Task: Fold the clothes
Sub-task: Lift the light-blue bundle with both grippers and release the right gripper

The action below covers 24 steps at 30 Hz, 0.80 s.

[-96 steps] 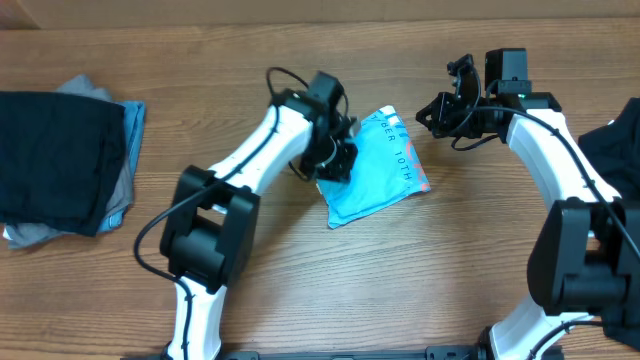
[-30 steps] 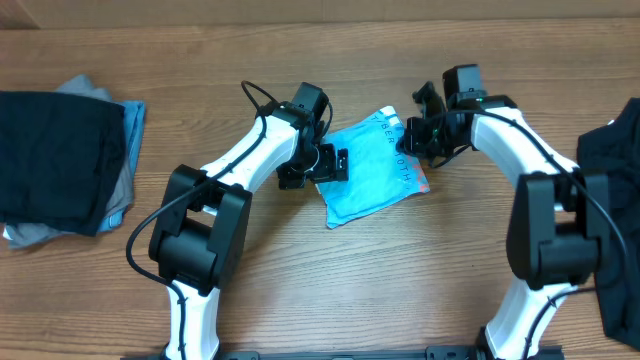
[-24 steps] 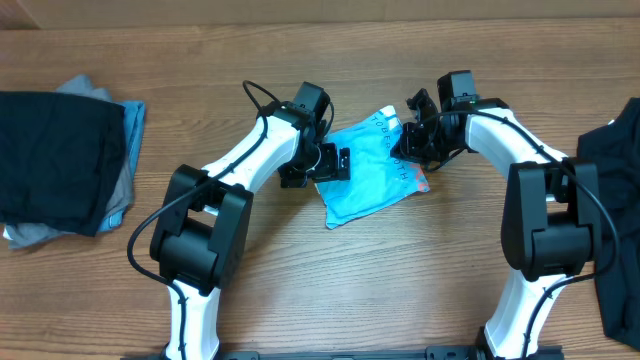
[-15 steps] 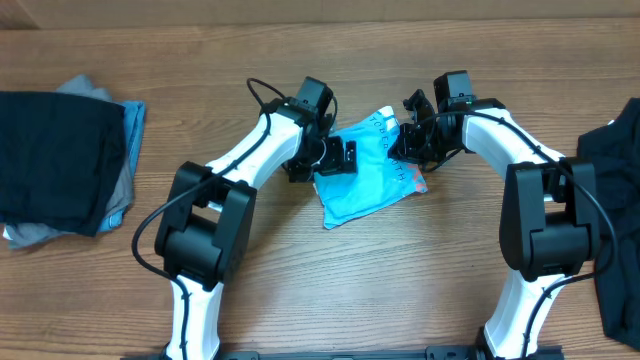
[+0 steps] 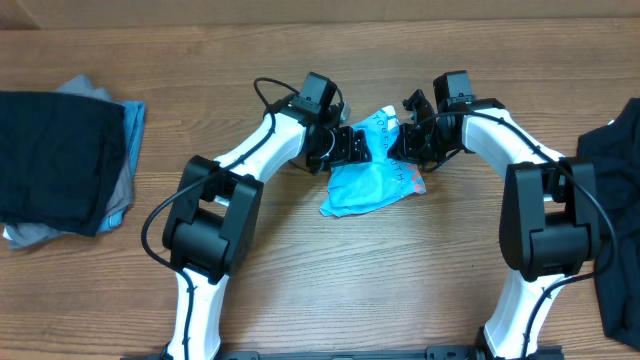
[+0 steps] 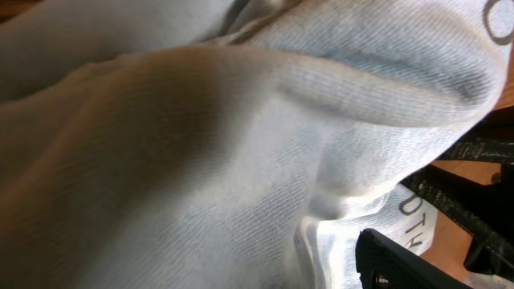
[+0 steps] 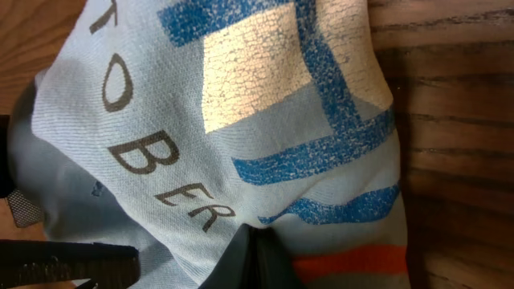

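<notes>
We are reading the right claw (image 7: pixel 255 255) as pressed together, its tips bearing on the sky-blue T-shirt (image 5: pixel 372 186) just below the printed lettering. Whether any cloth is sitting between them we cannot tell. The left claw (image 5: pixel 352 147) is sitting against the shirt's 9 o'clock edge. Fabric is filling its wrist view, but the claw is apart and closing.

The shirt is lying bunched and partly folded between the two claws, a little toward 12 o'clock on the tabletop (image 5: pixel 300 285). A stack of dark shirts (image 5: pixel 55 160) is resting well apart at 9 o'clock, and another dark garment (image 5: pixel 612 140) is showing at the 3 o'clock edge.

We are judging the cotton as light, soft and limp. It is likely to sag, crease and slide on the wood, so we are favouring pinches at opposite edges, through all layers.
</notes>
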Each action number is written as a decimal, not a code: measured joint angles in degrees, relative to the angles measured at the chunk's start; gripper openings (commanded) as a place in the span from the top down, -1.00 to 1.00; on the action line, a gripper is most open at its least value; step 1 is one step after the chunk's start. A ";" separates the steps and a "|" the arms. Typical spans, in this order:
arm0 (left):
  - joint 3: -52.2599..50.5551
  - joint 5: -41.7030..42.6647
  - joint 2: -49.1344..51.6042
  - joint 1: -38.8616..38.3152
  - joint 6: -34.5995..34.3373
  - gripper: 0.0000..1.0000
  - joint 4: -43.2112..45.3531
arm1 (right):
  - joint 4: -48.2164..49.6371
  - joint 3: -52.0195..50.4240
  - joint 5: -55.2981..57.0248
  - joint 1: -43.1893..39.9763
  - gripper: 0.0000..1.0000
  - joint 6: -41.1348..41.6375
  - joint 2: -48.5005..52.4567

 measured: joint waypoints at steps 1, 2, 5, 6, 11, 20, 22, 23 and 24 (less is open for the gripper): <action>0.00 0.13 0.02 -0.04 0.00 -0.66 0.09 | -0.02 0.00 0.00 0.00 0.92 0.00 0.00; 0.00 0.17 0.02 -0.09 -0.02 -0.66 0.11 | 0.00 0.00 0.00 0.00 0.92 0.00 0.00; 0.02 0.00 0.02 -0.37 0.00 -0.63 0.31 | -0.04 0.00 0.00 0.00 0.92 0.00 0.00; 0.02 -0.31 0.02 -0.50 0.00 -0.53 0.37 | -0.02 0.00 0.00 0.00 0.92 0.00 0.00; 0.00 -2.91 0.74 -1.73 0.20 0.92 0.46 | -0.07 0.00 -0.02 0.00 0.92 0.00 0.00; 1.84 -3.21 1.53 -1.68 0.44 0.92 -3.89 | -0.11 0.00 -0.33 0.00 0.92 -0.02 0.09; 2.95 -3.39 1.79 -1.42 1.27 0.92 -7.48 | -0.35 0.00 -1.05 -0.07 0.92 -0.02 0.31; 3.89 -3.67 1.99 -1.22 1.60 0.92 -10.14 | -0.55 0.00 -1.51 -0.07 0.92 -0.02 0.42; 4.74 -4.07 2.14 -1.05 1.92 0.92 -12.48 | -0.81 0.00 -2.36 -0.02 0.92 0.00 0.55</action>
